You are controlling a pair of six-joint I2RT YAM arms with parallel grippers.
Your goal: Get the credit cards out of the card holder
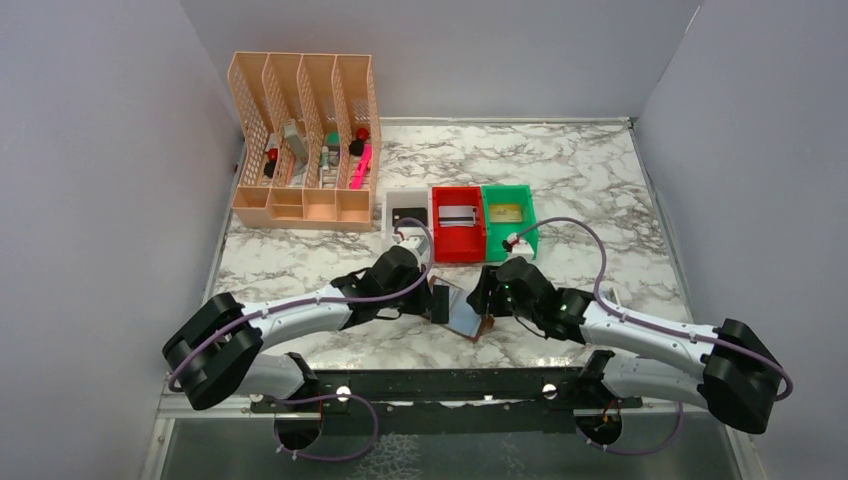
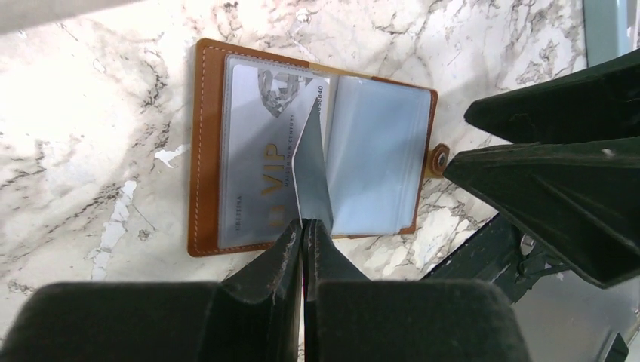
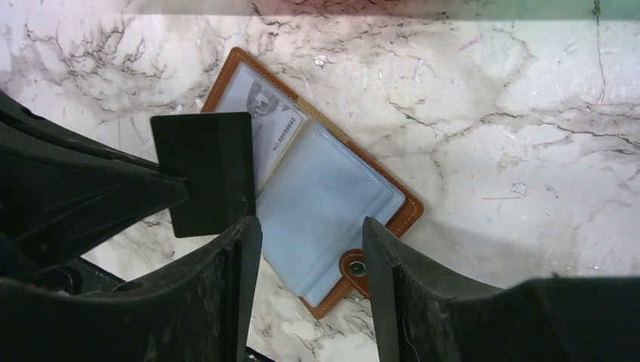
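The brown card holder (image 2: 205, 151) lies open on the marble, pale blue pockets up, snap tab (image 3: 353, 265) at its edge. A silvery-white VIP card (image 2: 256, 162) sits in one pocket. My left gripper (image 2: 304, 224) is shut on a black card (image 3: 204, 173), held on edge just above the holder's fold and free of the pockets. My right gripper (image 3: 311, 256) is open and empty, its fingers (image 3: 241, 279) hovering either side of the holder's tab end. In the top view the left gripper (image 1: 437, 300) and right gripper (image 1: 484, 297) flank the holder (image 1: 466, 318).
Three small bins stand behind: a white bin (image 1: 390, 215) with a black card, a red bin (image 1: 458, 245) with a silvery card, a green bin (image 1: 507, 232) with a gold card. A peach desk organiser (image 1: 305, 140) stands at the back left.
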